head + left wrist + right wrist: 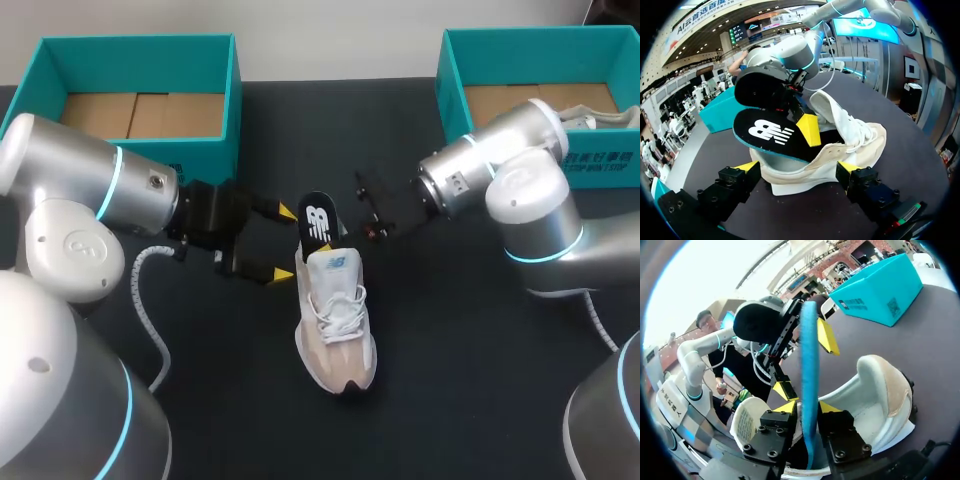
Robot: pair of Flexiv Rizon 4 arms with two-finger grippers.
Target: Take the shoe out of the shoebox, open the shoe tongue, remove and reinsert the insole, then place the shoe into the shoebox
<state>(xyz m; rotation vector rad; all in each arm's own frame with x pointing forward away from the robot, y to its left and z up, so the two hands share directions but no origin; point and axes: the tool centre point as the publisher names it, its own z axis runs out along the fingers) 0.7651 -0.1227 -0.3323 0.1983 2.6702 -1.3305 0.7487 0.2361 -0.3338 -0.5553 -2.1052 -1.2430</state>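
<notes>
- Black tabletop [450, 400], matte, carrying the lot.
- Second pale shoe [606, 119] at the tabletop's far right corner, half hidden inside a teal box [452, 85].
- Brown cardboard [140, 115] lying flat at the tabletop's far left corner.

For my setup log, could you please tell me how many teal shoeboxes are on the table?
2. The left shoebox sits at the table's far left corner, the right shoebox at its far right corner; none seems hidden.
</notes>
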